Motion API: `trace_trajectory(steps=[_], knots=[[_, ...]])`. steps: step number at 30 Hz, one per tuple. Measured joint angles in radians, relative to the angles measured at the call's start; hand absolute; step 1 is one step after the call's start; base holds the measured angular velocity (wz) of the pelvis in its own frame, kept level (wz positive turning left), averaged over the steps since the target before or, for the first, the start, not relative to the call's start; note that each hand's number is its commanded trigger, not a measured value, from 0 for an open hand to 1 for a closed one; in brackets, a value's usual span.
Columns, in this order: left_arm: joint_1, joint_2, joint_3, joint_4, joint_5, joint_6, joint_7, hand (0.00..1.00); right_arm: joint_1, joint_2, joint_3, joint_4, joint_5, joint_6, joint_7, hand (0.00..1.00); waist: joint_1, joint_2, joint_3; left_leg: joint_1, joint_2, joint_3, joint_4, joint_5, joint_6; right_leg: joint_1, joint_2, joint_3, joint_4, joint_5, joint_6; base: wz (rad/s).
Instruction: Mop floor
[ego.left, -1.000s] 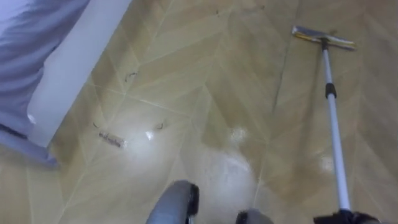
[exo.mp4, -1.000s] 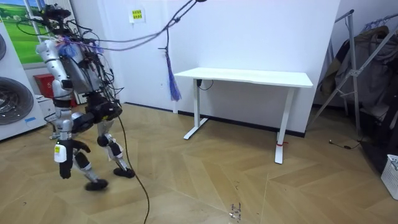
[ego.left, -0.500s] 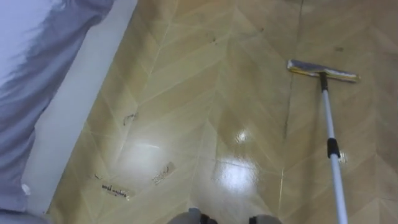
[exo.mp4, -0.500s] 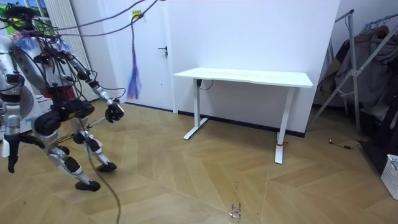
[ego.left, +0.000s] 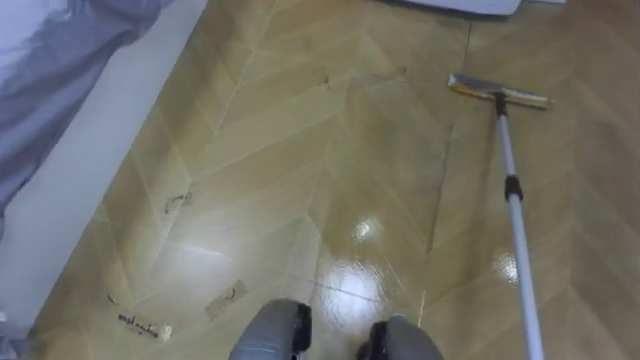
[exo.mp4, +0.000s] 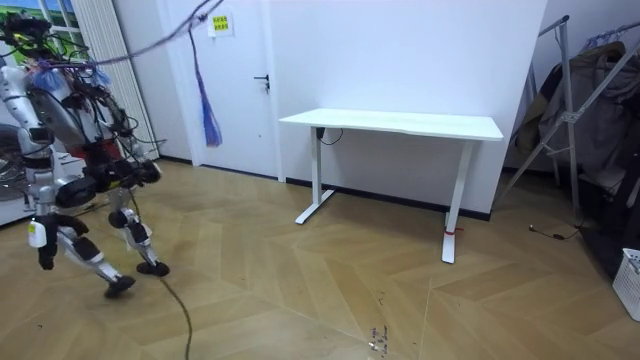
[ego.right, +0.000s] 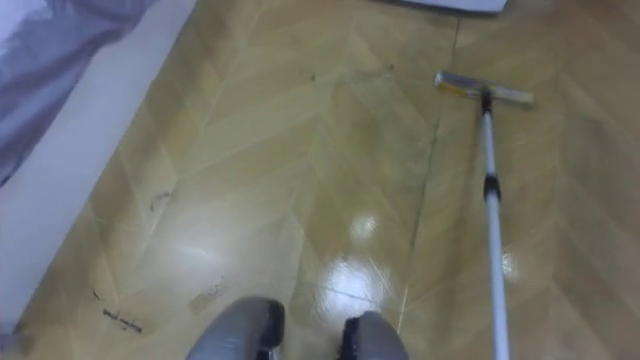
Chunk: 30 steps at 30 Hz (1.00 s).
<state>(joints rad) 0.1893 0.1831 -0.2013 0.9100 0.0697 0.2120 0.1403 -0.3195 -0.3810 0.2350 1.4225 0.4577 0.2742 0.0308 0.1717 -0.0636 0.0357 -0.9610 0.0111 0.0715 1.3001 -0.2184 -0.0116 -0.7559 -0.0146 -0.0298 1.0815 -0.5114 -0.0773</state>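
A long silver-poled flat mop (ego.left: 517, 235) is being shown with its grey, yellow-edged head (ego.left: 498, 92) lying flat on the glossy herringbone wooden floor (ego.left: 300, 150), close to the floor's far edge, the pole running back toward the robot's right side. Small dark marks (ego.left: 140, 325) are being seen near the floor's left edge. In the room view the robot is being caught mid-stride, well apart from a white table (exo.mp4: 400, 124). One robot hand (exo.mp4: 146, 171) is being held forward, the other robot hand (exo.mp4: 44, 257) low; whether either is clenched, released or grasping cannot be told.
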Motion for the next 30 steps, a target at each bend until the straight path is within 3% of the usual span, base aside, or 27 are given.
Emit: trace_trajectory(steps=[1, 2, 3, 4, 5, 6, 7, 8, 9, 10, 11, 12, 13, 14, 16, 19, 20, 21, 22, 23, 25, 26, 28, 30], knots=[[0.001, 0.001, 0.000, 0.000, 0.002, 0.000, -0.004, 0.00, -0.017, -0.004, 0.004, -0.007, 0.009, 0.001, 0.006, 1.00, 0.006, -0.003, 0.0010, 0.000, 0.000, -0.002, -0.090, -0.010, -0.003, 0.007, 0.002, 0.000, -0.004, -0.005, 0.003, -0.16], [0.007, 0.007, 0.000, -0.001, 0.004, -0.001, -0.016, 0.00, -0.037, -0.009, 0.008, -0.021, 0.028, -0.003, 0.016, 1.00, 0.016, -0.004, -0.0006, 0.017, -0.001, -0.012, -0.283, -0.009, -0.002, 0.027, 0.003, 0.000, -0.009, -0.022, 0.007, -0.08], [0.008, 0.018, 0.001, -0.010, 0.009, -0.002, -0.034, 0.00, -0.036, -0.008, 0.007, -0.027, 0.044, -0.009, 0.025, 1.00, 0.020, 0.005, -0.0073, 0.036, -0.006, -0.014, -0.378, 0.008, 0.031, 0.053, -0.002, 0.001, -0.014, -0.047, 0.015, 0.00], [0.007, 0.023, 0.003, -0.010, 0.014, -0.001, -0.044, 0.00, -0.025, -0.008, 0.005, -0.027, 0.052, -0.015, 0.034, 1.00, 0.018, 0.002, -0.0095, 0.048, -0.013, -0.012, -0.382, -0.004, 0.052, 0.067, -0.007, 0.000, -0.024, -0.055, 0.027, 0.26], [0.002, 0.029, 0.006, -0.003, 0.030, 0.000, -0.056, 0.00, 0.004, -0.011, -0.002, -0.024, 0.053, -0.016, 0.047, 1.00, 0.009, -0.001, -0.0098, 0.072, -0.027, -0.002, -0.401, -0.018, 0.075, 0.101, -0.024, -0.005, -0.056, -0.062, 0.054, 0.43], [-0.008, 0.030, 0.002, 0.000, 0.047, -0.002, -0.064, 0.00, 0.041, -0.016, -0.002, -0.013, 0.054, -0.021, 0.056, 1.00, 0.001, 0.010, -0.0102, 0.099, -0.030, 0.013, -0.412, -0.035, 0.100, 0.140, -0.043, -0.019, -0.094, -0.062, 0.063, 0.42], [-0.009, 0.029, 0.001, 0.001, 0.056, -0.004, -0.068, 0.00, 0.063, -0.018, -0.001, -0.006, 0.053, -0.025, 0.060, 1.00, -0.002, 0.013, -0.0111, 0.114, -0.041, 0.015, -0.418, -0.046, 0.111, 0.159, -0.056, -0.022, -0.104, -0.062, 0.066, 0.23], [-0.016, 0.027, 0.002, 0.004, 0.080, -0.010, -0.078, 0.00, 0.112, -0.026, 0.002, 0.005, 0.048, -0.030, 0.069, 1.00, -0.005, 0.016, -0.0148, 0.138, -0.065, 0.019, -0.424, -0.070, 0.122, 0.171, -0.078, -0.022, -0.083, -0.054, 0.082, 0.18], [-0.028, 0.022, 0.002, 0.012, 0.100, -0.014, -0.085, 0.00, 0.160, -0.036, 0.012, 0.024, 0.038, -0.032, 0.078, 1.00, -0.017, 0.031, -0.0184, 0.156, -0.081, 0.029, -0.419, -0.094, 0.142, 0.158, -0.097, -0.022, -0.022, -0.019, 0.109, 0.20], [-0.028, 0.020, 0.002, 0.013, 0.100, -0.019, -0.085, 0.00, 0.183, -0.039, 0.012, 0.030, 0.027, -0.032, 0.075, 1.00, -0.026, 0.041, -0.0224, 0.162, -0.087, 0.032, -0.415, -0.103, 0.156, 0.149, -0.105, -0.018, 0.009, 0.005, 0.120, 0.16], [-0.027, 0.018, 0.001, 0.013, 0.101, -0.025, -0.085, 0.00, 0.228, -0.038, 0.012, 0.036, 0.005, -0.032, 0.070, 1.00, -0.039, 0.061, -0.0301, 0.177, -0.098, 0.033, -0.411, -0.125, 0.168, 0.128, -0.106, 0.002, 0.064, 0.054, 0.129, 0.00], [-0.025, 0.012, 0.003, 0.013, 0.100, -0.029, -0.084, 0.00, 0.270, -0.034, 0.013, 0.037, 0.002, -0.033, 0.062, 1.00, -0.050, 0.082, -0.0327, 0.191, -0.102, 0.030, -0.412, -0.144, 0.176, 0.104, -0.105, 0.009, 0.112, 0.113, 0.133, -0.07], [-0.025, 0.010, 0.003, 0.013, 0.099, -0.030, -0.083, 0.00, 0.287, -0.028, 0.015, 0.036, 0.002, -0.033, 0.056, 1.00, -0.056, 0.094, -0.0356, 0.196, -0.102, 0.027, -0.412, -0.153, 0.180, 0.089, -0.103, 0.011, 0.129, 0.132, 0.136, -0.09], [-0.025, 0.008, 0.002, 0.011, 0.100, -0.032, -0.080, 0.00, 0.314, -0.010, 0.016, 0.036, 0.001, -0.033, 0.037, 1.00, -0.070, 0.110, -0.0320, 0.207, -0.103, 0.025, -0.415, -0.167, 0.186, 0.057, -0.096, 0.021, 0.141, 0.136, 0.137, -0.04], [-0.024, 0.006, 0.003, 0.012, 0.103, -0.030, -0.069, 0.00, 0.338, 0.030, 0.014, 0.036, 0.001, -0.033, 0.014, 1.00, -0.097, 0.114, -0.0285, 0.222, -0.107, 0.025, -0.429, -0.179, 0.189, -0.012, -0.086, 0.032, 0.114, 0.129, 0.135, 0.00], [-0.021, -0.011, -0.001, 0.017, 0.101, -0.026, -0.057, 0.00, 0.358, 0.080, 0.010, 0.034, -0.001, -0.032, -0.007, 1.00, -0.122, 0.114, -0.0244, 0.270, -0.107, 0.021, -0.468, -0.189, 0.180, -0.061, -0.068, 0.030, -0.134, 0.143, 0.115, -0.01], [-0.021, -0.019, 0.000, 0.017, 0.101, -0.020, -0.057, 0.00, 0.360, 0.089, 0.003, 0.030, -0.007, -0.028, -0.017, 1.00, -0.122, 0.110, -0.0231, 0.285, -0.107, 0.019, -0.473, -0.198, 0.173, -0.063, -0.055, 0.029, -0.241, 0.186, 0.104, 0.00], [-0.021, -0.025, 0.001, 0.026, 0.102, -0.016, -0.056, 0.00, 0.359, 0.096, -0.012, 0.024, -0.017, -0.013, -0.030, 1.00, -0.119, 0.104, -0.0216, 0.299, -0.105, 0.012, -0.473, -0.210, 0.163, -0.057, -0.044, 0.026, -0.266, 0.240, 0.098, 0.00], [-0.021, -0.029, 0.001, 0.034, 0.102, -0.014, -0.055, 0.00, 0.358, 0.097, -0.019, 0.020, -0.021, -0.007, -0.034, 1.00, -0.114, 0.098, -0.0185, 0.307, -0.103, 0.005, -0.472, -0.215, 0.156, -0.048, -0.037, 0.025, -0.271, 0.246, 0.091, -0.09], [-0.017, -0.032, 0.001, 0.037, 0.101, -0.007, -0.055, 0.00, 0.333, 0.097, -0.031, 0.011, -0.027, 0.014, -0.043, 1.00, -0.097, 0.106, -0.0225, 0.325, -0.092, -0.003, -0.473, -0.226, 0.142, -0.027, -0.024, 0.015, -0.279, 0.246, 0.077, -0.08], [-0.018, -0.033, 0.002, 0.041, 0.091, 0.007, -0.048, 0.00, 0.278, 0.093, -0.042, 0.021, -0.029, 0.041, -0.055, 1.00, -0.089, 0.098, -0.0177, 0.347, -0.090, -0.031, -0.471, -0.236, 0.128, 0.000, -0.021, -0.005, -0.277, 0.232, 0.063, 0.10], [-0.023, -0.030, 0.002, 0.040, 0.081, 0.010, -0.038, 0.00, 0.228, 0.082, -0.046, 0.022, -0.028, 0.064, -0.058, 1.00, -0.083, 0.084, -0.0119, 0.359, -0.090, -0.035, -0.468, -0.243, 0.122, 0.007, -0.024, -0.012, -0.259, 0.212, 0.051, 0.26], [-0.024, -0.026, 0.004, 0.041, 0.072, 0.009, -0.034, 0.00, 0.142, 0.056, -0.052, 0.020, -0.028, 0.066, -0.063, 1.00, -0.078, 0.069, -0.0088, 0.363, -0.086, -0.041, -0.445, -0.255, 0.108, 0.012, -0.036, -0.028, -0.229, 0.184, 0.038, 0.23], [-0.032, -0.008, 0.003, 0.037, 0.067, 0.008, -0.033, 0.00, 0.017, 0.023, -0.050, 0.015, -0.011, 0.045, -0.061, 1.00, -0.056, 0.049, 0.0024, 0.357, -0.071, -0.040, -0.388, -0.268, 0.085, 0.017, -0.034, -0.040, -0.184, 0.154, 0.016, 0.20]])
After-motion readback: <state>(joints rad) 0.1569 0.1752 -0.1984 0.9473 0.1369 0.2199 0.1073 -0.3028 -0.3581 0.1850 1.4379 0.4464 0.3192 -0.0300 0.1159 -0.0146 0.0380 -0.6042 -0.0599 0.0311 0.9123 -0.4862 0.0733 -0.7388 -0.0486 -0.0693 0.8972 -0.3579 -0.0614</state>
